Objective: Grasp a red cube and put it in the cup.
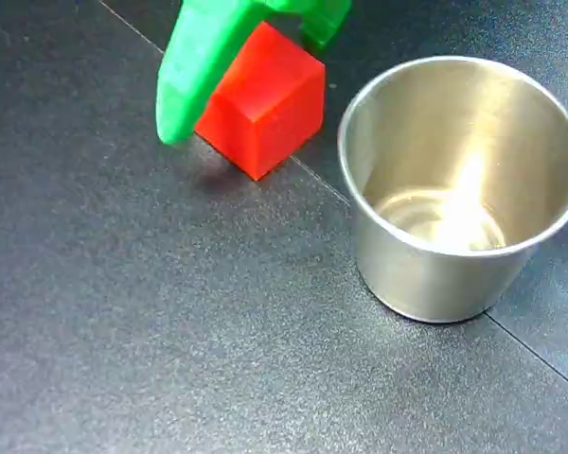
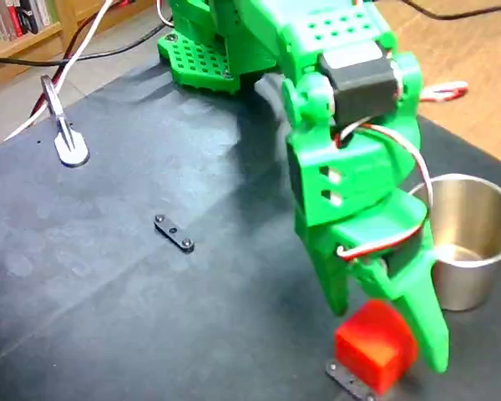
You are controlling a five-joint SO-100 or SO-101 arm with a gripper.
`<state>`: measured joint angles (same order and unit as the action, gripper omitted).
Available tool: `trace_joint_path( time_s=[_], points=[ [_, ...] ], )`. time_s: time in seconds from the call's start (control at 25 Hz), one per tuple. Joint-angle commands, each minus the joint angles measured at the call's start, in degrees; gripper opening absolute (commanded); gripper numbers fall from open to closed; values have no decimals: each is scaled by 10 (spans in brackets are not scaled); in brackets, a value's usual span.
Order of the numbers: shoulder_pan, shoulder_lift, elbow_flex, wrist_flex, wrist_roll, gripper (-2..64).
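A dark grey table [image 1: 123, 331] fills both fixed views. A bright green robot arm [image 2: 351, 159] reaches down from the far side, the largest thing on it. A shiny steel cup [image 1: 454, 274] stands upright and empty, to the right of the arm in both views.

The pincer [image 1: 251, 90] is open around the red cube [image 1: 265, 104], one green finger [image 1: 194, 76] at its left side and the other just showing behind it. The cube sits with one upright edge toward the camera, close to the cup's left side but not touching it. Whether the cube is resting on the table cannot be told.

The grasp is not made yet, so the step in hand is lowering the open pincer around the cube. Next the cube must be gripped, rise above the cup's rim, travel right over the opening, then be let go.

Small metal parts [image 2: 174, 233] lie on the table, well apart from the cup.
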<state>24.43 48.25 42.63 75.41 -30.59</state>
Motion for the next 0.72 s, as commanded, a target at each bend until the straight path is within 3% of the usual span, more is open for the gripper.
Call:
trace_joint_path(
  time_s=[0.0, 0.48, 0.68],
  points=[
    [3, -1, -22, -4, -6, 385],
    [2, -32, -51, -4, -6, 382],
    [2, -39, -51, -4, -1, 287]
  ],
)
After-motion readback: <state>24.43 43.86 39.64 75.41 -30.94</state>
